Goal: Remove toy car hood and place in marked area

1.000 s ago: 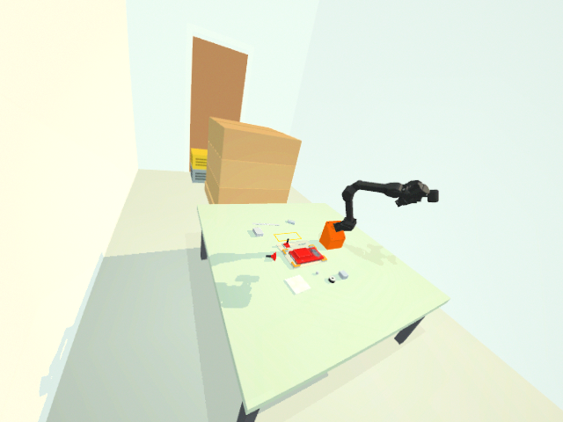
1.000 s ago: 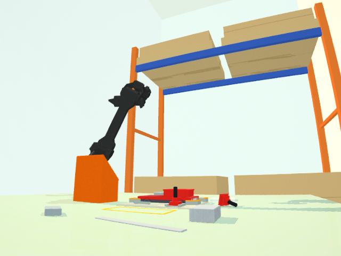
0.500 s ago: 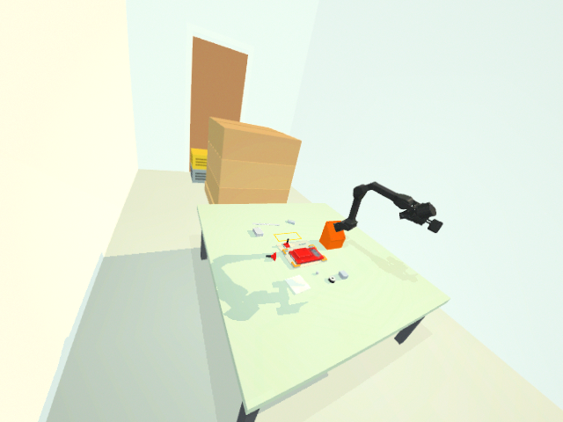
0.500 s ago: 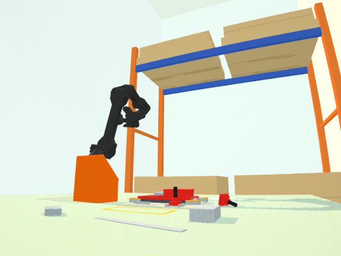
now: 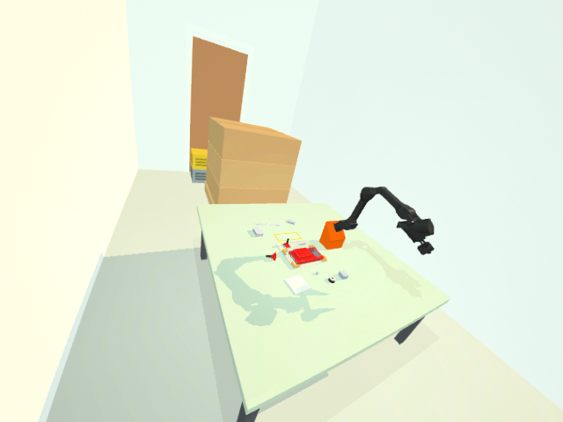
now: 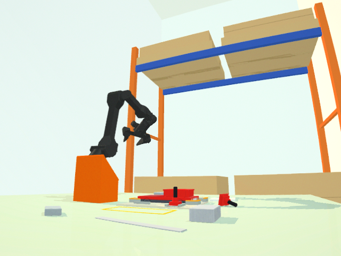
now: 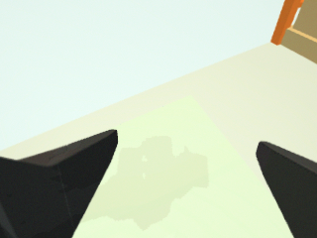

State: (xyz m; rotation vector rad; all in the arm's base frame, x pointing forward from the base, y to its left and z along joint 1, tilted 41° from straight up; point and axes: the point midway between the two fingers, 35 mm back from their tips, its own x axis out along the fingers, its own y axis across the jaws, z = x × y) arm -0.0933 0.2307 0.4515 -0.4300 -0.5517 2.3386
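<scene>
The red toy car [image 5: 300,255] [image 6: 179,193] sits in a pale holder with orange corners on the table. A grey pane shows at its right end in the top view. I cannot tell the hood's edges apart from the rest of the red body. The marked area, a yellow outline [image 5: 288,240] [image 6: 133,211], lies flat beside the car, with nothing inside it. My gripper [image 6: 131,142] [image 7: 185,142] is open and empty, high above the table and well away from the car. The wrist view shows only table, arm shadow, floor and wall between the fingers, no car.
The arm stands on an orange base [image 5: 332,236] [image 6: 88,178] close to the car. Around the car are a red piece with a black peg [image 5: 287,243] [image 6: 175,202], a similar piece lying over [image 5: 273,256] [image 6: 224,199], a white plate [image 5: 296,284], grey blocks and a thin strip [image 6: 140,224].
</scene>
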